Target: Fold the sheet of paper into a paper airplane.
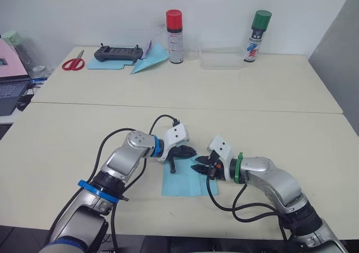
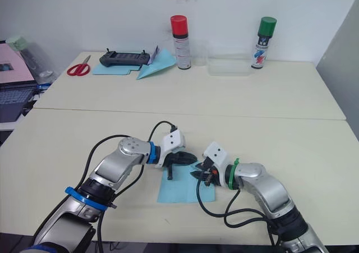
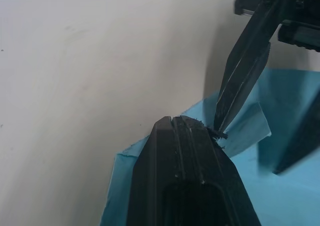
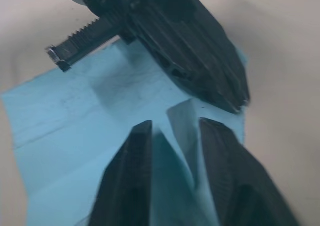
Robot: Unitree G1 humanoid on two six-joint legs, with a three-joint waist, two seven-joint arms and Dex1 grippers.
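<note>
Head views, sheet: the sheet of paper (image 1: pixel 182 184) lies flat on the table (image 1: pixel 67 135), near its front edge and about midway along it; it reads as a pale blue, roughly square piece.
Head views, arms: the left gripper (image 1: pixel 184 152) and the right gripper (image 1: pixel 201 165) meet tip to tip over the far edge of the sheet, the left one coming in from the robot's left, the right from its right.
Head views, far table: scissors (image 1: pixel 73 63), a black controller (image 1: pixel 118 53), a blue paper dart (image 1: pixel 150 59), two spray cans (image 1: pixel 174 35) and a clear tray (image 1: pixel 221 58) sit along the back edge, well apart from the work.
Left wrist view, left gripper: its two fingers (image 3: pixel 185 161) lie pressed together, with nothing seen between them, the tips resting at a raised corner flap of the sheet (image 3: pixel 250 123).
Left wrist view, right gripper: its fingertips (image 3: pixel 240 85) touch that same flap from the other side.
Right wrist view, right gripper: jaws apart, with the lifted flap (image 4: pixel 182 123) standing up between them, not yet pinched.
Step in hand: judged an early corner fold; the sheet is otherwise flat and no airplane shape is formed.
Next move: likely calls for closing on the flap, carrying it over toward the middle, then pressing the crease while the left tips pin the sheet.
</note>
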